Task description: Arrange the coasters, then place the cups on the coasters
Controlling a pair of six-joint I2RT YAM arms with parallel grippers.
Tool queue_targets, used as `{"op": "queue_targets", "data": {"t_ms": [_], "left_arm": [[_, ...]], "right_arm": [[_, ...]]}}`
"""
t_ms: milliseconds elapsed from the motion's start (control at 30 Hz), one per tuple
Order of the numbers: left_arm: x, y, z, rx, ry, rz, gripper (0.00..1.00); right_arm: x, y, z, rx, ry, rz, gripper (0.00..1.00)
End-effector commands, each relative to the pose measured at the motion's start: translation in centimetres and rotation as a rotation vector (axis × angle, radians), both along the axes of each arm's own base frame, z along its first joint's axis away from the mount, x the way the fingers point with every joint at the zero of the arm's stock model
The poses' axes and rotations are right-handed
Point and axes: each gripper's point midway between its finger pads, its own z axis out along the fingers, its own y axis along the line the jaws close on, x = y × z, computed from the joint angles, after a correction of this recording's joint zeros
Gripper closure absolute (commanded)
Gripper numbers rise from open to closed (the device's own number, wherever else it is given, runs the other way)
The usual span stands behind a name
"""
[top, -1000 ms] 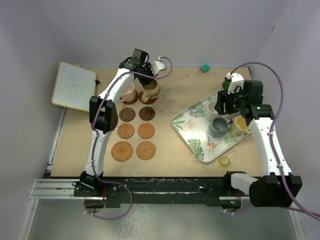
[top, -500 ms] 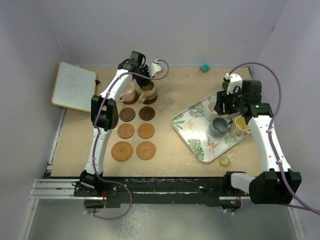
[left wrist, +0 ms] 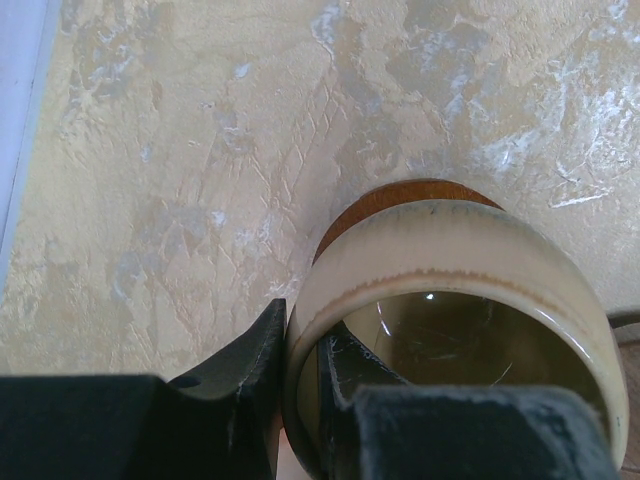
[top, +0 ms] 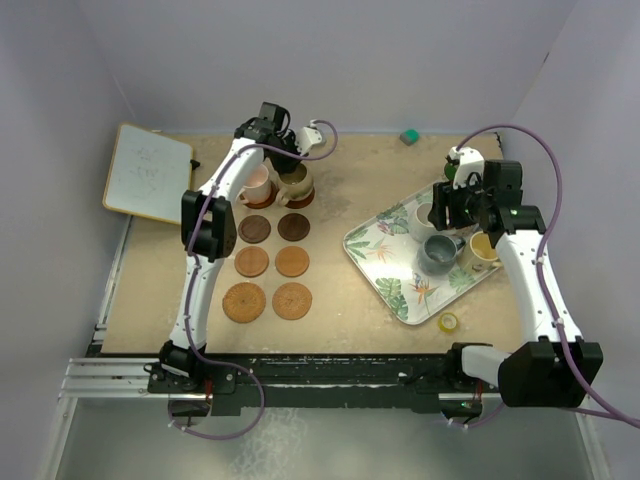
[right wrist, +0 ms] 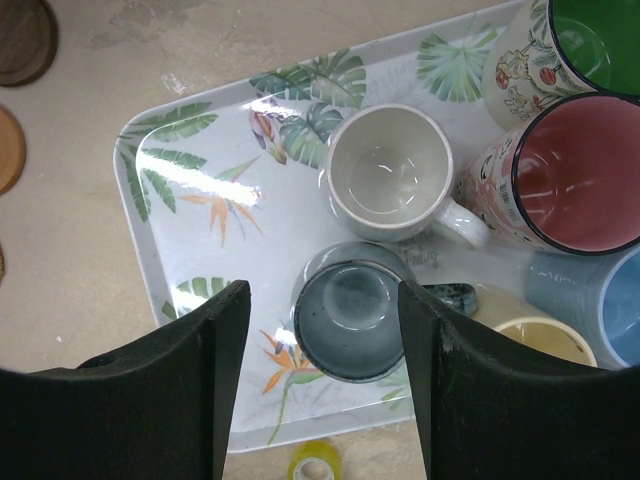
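Since the frame a second back the left tool [left wrist: 303, 345] had carried the tan mug [left wrist: 450, 260] a touch to the left at the back of the coaster grid; the right arm had barely moved. Left tool was clenched on the tan mug's rim, one finger inside the wall and one outside. The mug was over the back-right coaster [left wrist: 400, 192]; couldn't tell whether it was fully seated. Pink mug [top: 258, 183] stood just left of it. Six bare coasters [top: 292, 262] lay in two columns nearer the arm bases on the worktop [top: 350, 160]. Right tool [right wrist: 322, 300] hung released above the tray [right wrist: 180, 200], jaws spread wide and gripping nothing, with the slate mug [right wrist: 350, 320] below the gap. Also on the tray: grey mug [right wrist: 385, 170], red mug [right wrist: 575, 175], green mug [right wrist: 590, 40], light blue mug [right wrist: 600, 300] and yellow mug [right wrist: 535, 345]. Tape roll [right wrist: 315, 462] lay off the tray's near edge.
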Motion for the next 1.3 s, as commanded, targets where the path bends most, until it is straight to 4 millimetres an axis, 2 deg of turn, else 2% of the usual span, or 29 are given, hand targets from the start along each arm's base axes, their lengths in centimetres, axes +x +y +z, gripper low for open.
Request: {"op": "queue_targets", "data": {"t_ms": [0, 500, 867, 1267], "left_arm": [[1.8, -0.6, 4.4, -0.061, -0.120, -0.037, 0.97], [1.5, -0.4, 2.8, -0.041, -0.090, -0.043, 0.97], [1.3, -0.4, 3.0, -0.041, -0.090, -0.045, 0.81], [0.8, -0.4, 4.3, -0.047, -0.097, -0.050, 0.71]], "right_arm": [[0.2, 0.2, 0.5, 0.002, -0.026, 0.027, 0.36], [0.3, 0.1, 0.5, -0.005, -0.029, 0.030, 0.36], [0.4, 0.1, 0.4, -0.005, -0.027, 0.028, 0.35], [0.4, 0.1, 0.4, -0.005, -0.028, 0.031, 0.35]]}}
